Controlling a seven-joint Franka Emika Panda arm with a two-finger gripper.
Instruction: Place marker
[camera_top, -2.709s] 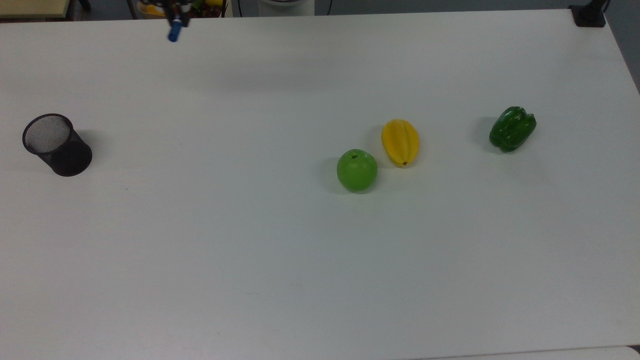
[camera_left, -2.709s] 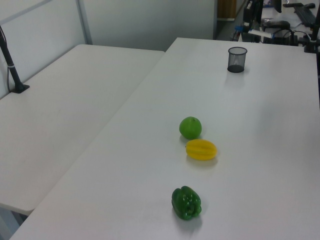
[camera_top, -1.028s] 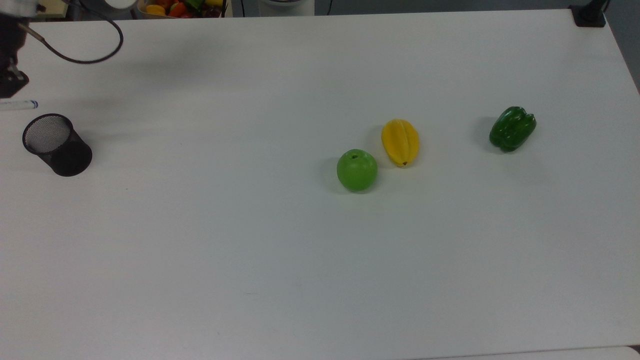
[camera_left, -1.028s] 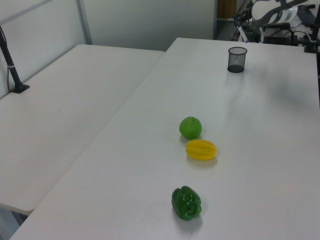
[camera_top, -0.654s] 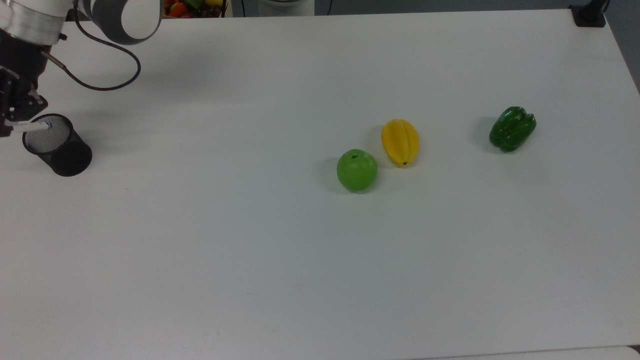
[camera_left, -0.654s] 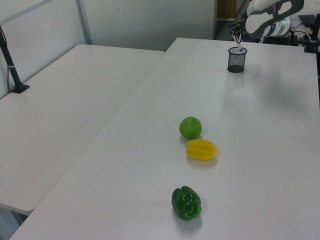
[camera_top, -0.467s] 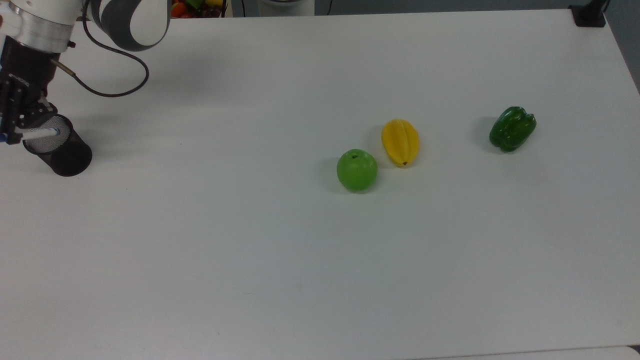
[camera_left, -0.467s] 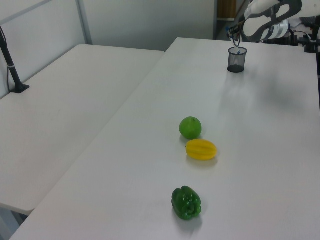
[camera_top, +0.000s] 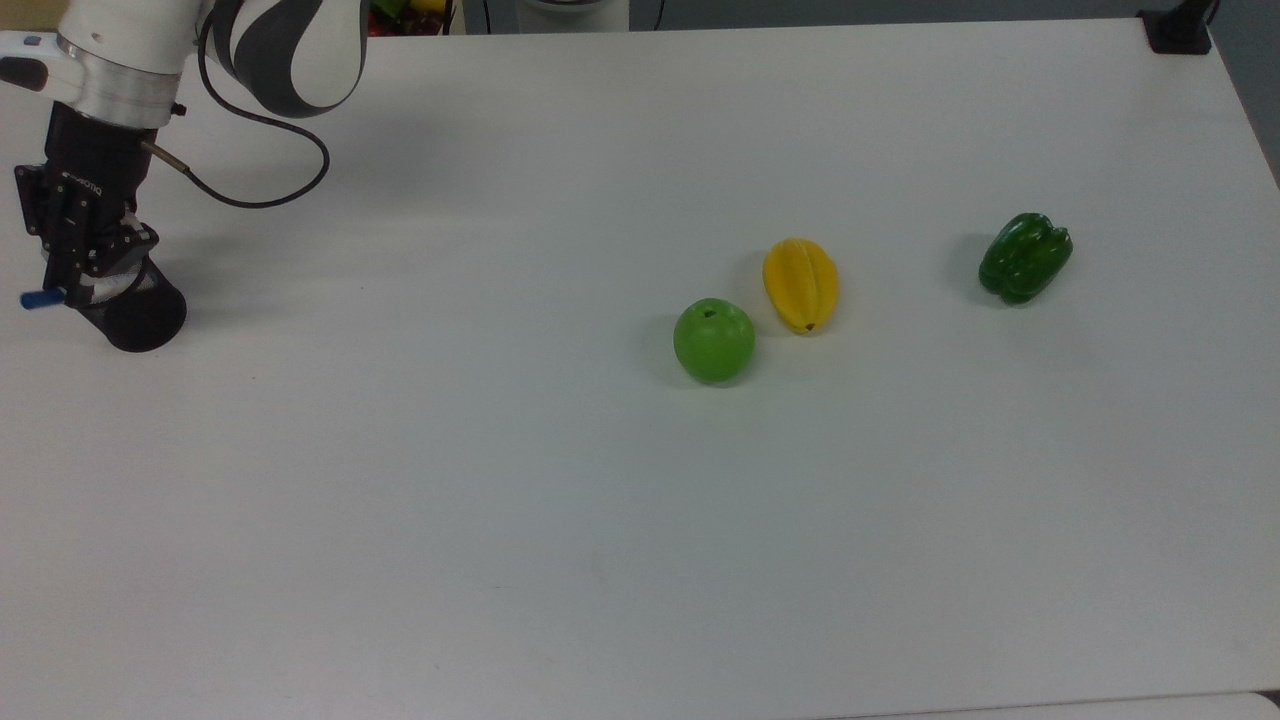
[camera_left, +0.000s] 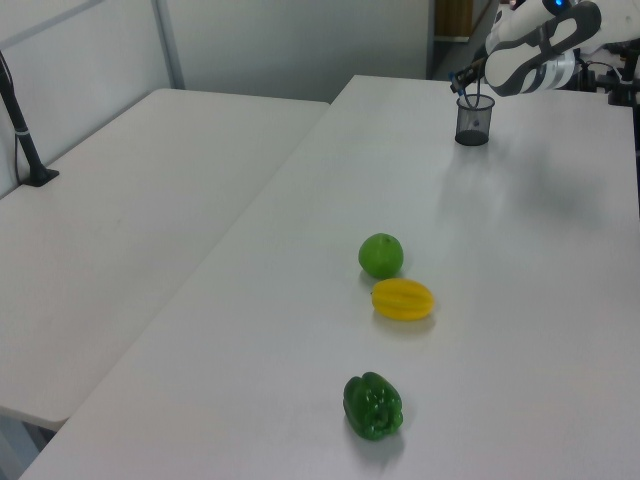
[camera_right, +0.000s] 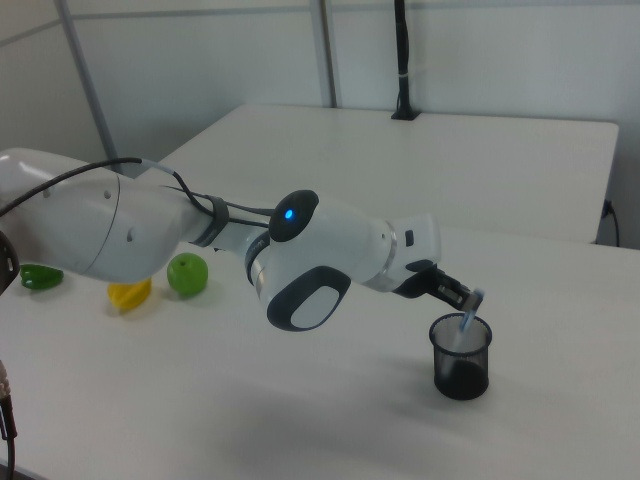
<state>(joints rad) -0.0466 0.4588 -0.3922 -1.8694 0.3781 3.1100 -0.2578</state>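
Note:
The marker (camera_top: 40, 298) is a slim white pen whose blue cap sticks out toward the top view's left. It hangs tilted, and its lower end dips into the mouth of a black mesh cup (camera_top: 140, 318) at the table's left edge. My gripper (camera_top: 88, 285) is directly over the cup's rim, opening to let go of the marker. In the right view the marker (camera_right: 468, 318) slants from my gripper (camera_right: 466, 297) down into the cup (camera_right: 461, 372). In the left view the gripper (camera_left: 463, 82) hovers just above the cup (camera_left: 472, 125) at the far end of the table.
A green apple (camera_top: 714, 340), a yellow star fruit (camera_top: 800, 284) and a green bell pepper (camera_top: 1025, 256) lie in the right half of the white table. The arm's black cable (camera_top: 250, 195) loops above the surface near the cup. A second table (camera_left: 120, 230) adjoins.
The arm has swung from the table's far edge to the cup with the marker. Over the last half second the gripper lowered and the marker's end sank into the cup's mouth.

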